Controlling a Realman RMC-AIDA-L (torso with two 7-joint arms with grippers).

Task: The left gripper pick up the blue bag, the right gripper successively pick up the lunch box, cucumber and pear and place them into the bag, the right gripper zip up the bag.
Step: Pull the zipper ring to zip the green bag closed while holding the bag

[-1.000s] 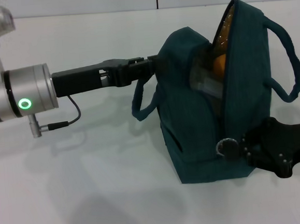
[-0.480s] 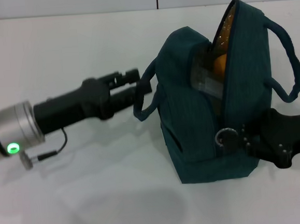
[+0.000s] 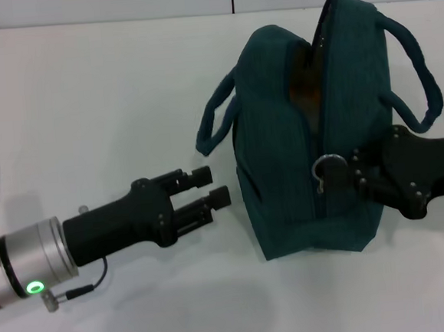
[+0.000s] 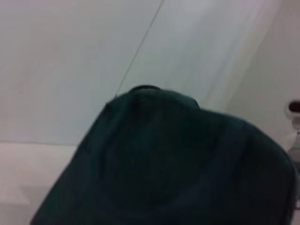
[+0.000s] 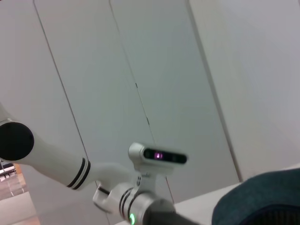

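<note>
Beside the released left claw (image 3: 214, 184), upright teal blue bag (image 3: 275, 162), zipper ring pinched by right claw (image 3: 353, 172).

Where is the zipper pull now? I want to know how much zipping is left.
In the head view, the ring pull hangs midway up the bag front, beside the right gripper.

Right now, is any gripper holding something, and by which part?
The right gripper grips the blue bag at its zipper ring pull. The left gripper, jaws open, holds nothing.
</note>
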